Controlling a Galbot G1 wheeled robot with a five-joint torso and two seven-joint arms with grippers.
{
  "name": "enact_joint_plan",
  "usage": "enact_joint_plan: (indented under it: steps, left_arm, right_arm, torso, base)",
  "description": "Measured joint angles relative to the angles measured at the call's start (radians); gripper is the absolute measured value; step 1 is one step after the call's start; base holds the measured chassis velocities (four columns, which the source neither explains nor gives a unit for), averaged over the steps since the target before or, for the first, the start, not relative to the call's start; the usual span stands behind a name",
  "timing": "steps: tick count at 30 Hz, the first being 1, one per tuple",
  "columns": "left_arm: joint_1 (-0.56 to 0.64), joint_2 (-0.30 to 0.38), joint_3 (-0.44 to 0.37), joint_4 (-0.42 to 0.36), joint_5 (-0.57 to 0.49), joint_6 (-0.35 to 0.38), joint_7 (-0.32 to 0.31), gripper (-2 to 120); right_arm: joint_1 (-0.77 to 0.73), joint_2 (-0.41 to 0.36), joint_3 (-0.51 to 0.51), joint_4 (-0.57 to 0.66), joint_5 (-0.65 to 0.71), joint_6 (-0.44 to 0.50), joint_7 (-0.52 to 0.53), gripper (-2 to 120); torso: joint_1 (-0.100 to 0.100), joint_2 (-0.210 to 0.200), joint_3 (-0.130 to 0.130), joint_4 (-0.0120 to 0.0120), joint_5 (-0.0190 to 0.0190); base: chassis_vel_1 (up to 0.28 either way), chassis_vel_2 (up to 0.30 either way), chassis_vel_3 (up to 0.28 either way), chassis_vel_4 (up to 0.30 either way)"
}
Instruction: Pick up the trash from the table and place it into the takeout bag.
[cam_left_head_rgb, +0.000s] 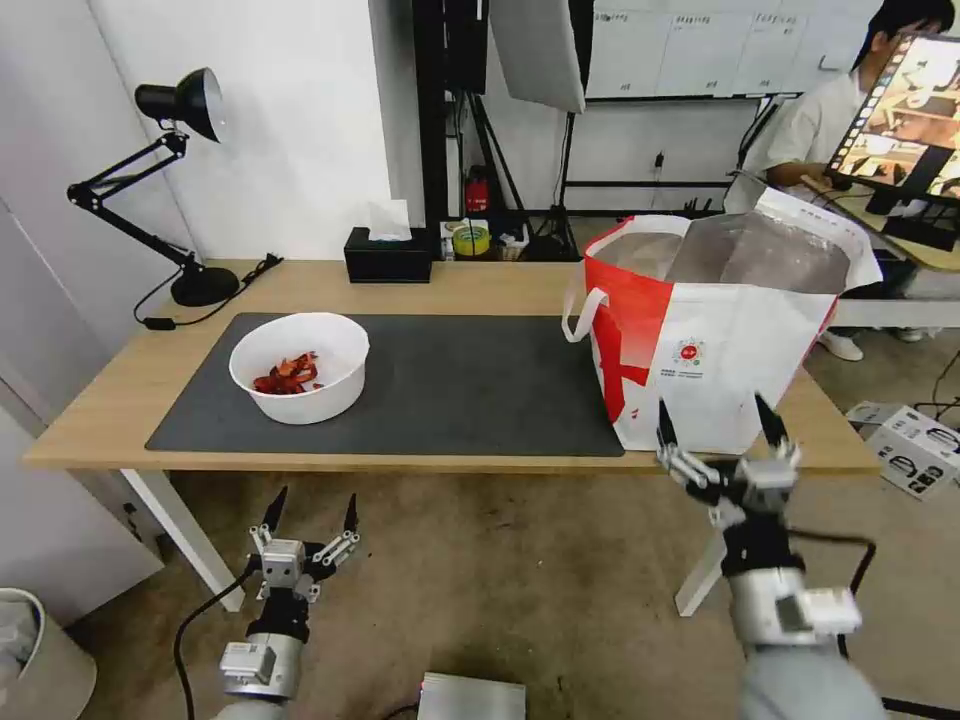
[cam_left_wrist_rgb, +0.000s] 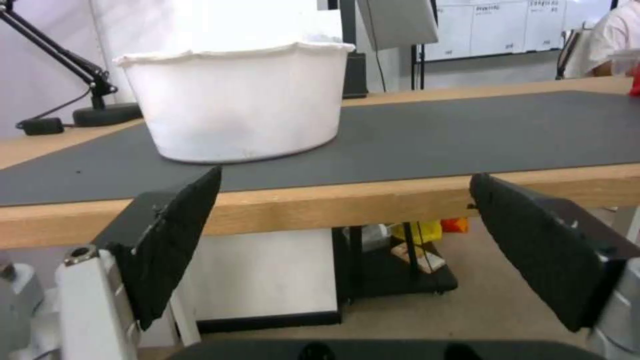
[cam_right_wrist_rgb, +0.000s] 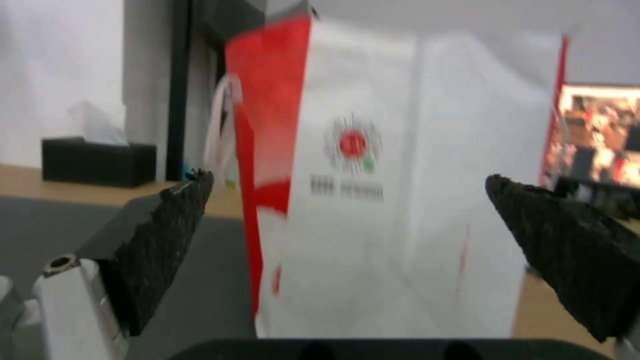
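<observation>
White bowl (cam_left_head_rgb: 300, 365), dark grey mat (cam_left_head_rgb: 470, 385), red-and-white takeout bag (cam_left_head_rgb: 720, 340)

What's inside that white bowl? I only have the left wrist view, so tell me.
Observer: The white bowl holds red scraps, a small heap on its bottom.
Operator: Now give me the takeout bag's position.
Observer: The takeout bag stands upright on the right end of the table, with its top open.
</observation>
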Motion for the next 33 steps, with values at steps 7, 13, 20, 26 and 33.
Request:
enact_joint_plan:
  steps: [7,13,20,26,33]
  left_arm:
    - [0.0,0.0,-0.004,-0.003,-0.004,-0.001,-0.002,100]
    - [0.002,0.001,-0.008,-0.007,-0.006,-0.002,-0.004,100]
    - [-0.001,0.0,-0.009,-0.007,-0.018,-0.002,-0.006,100]
    - [-0.005,-0.005,-0.012,-0.015,-0.028,-0.005,-0.006,100]
    - [-0.021,0.04,-0.052,-0.159,-0.166,0.132,-0.046,100]
  right_arm:
    - [-0.032,0.049,-0.033,-0.084,-0.043,0.059,0.017,100]
    - [-0.022,0.057,-0.045,-0.157,-0.042,0.081,0.021,100]
    - [-0.011,0.047,-0.049,-0.171,-0.027,0.075,0.02,100]
    - [-0.005,0.033,-0.048,-0.159,0.001,0.05,0.016,100]
    - [0.006,0.015,-0.043,-0.141,0.02,0.029,0.014,100]
  torso:
    - [0.0,0.0,0.0,0.0,0.0]
    - [0.0,0.0,0.0,0.0001,0.0003]
    - [0.0,0.0,0.0,0.0002,0.0002]
    - [0.0,0.0,0.0,0.0001,0.0]
    - [0.0,0.0,0.0,0.0002,0.0001]
  base:
    - [0.0,0.0,0.0,0.0]
    - [0.0,0.0,0.0,0.0]
    - [0.0,0.0,0.0,0.0]
    - [0.0,0.0,0.0,0.0]
    - [0.0,0.0,0.0,0.0]
